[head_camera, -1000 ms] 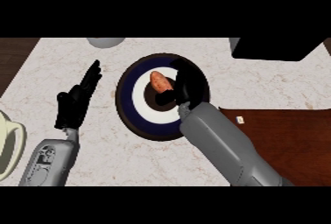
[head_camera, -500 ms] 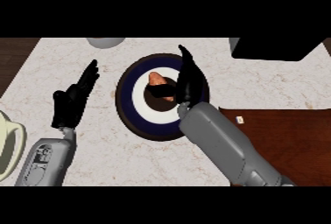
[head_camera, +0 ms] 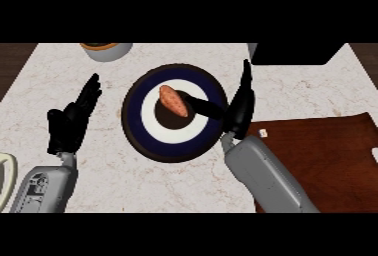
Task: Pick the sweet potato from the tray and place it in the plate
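The orange sweet potato [head_camera: 174, 99] lies on the round plate [head_camera: 144, 132], a dark blue plate with a white ring and a dark middle. My right hand [head_camera: 240, 105] stands open just right of the plate, fingers straight and pointing away, thumb reaching left toward the sweet potato without holding it. Left of the plate, my left hand [head_camera: 72, 120] rests open above the counter, fingers up.
A grey bowl with an orange rim [head_camera: 105, 49] sits at the back left. A black box [head_camera: 295, 52] stands at the back right. A dark brown tray [head_camera: 319, 150] lies right of my right forearm. A pale rim [head_camera: 6, 172] shows at the left edge.
My right hand has let go of the sweet potato, straightened its fingers and drawn off to the plate's right side. The sweet potato now lies uncovered on the plate.
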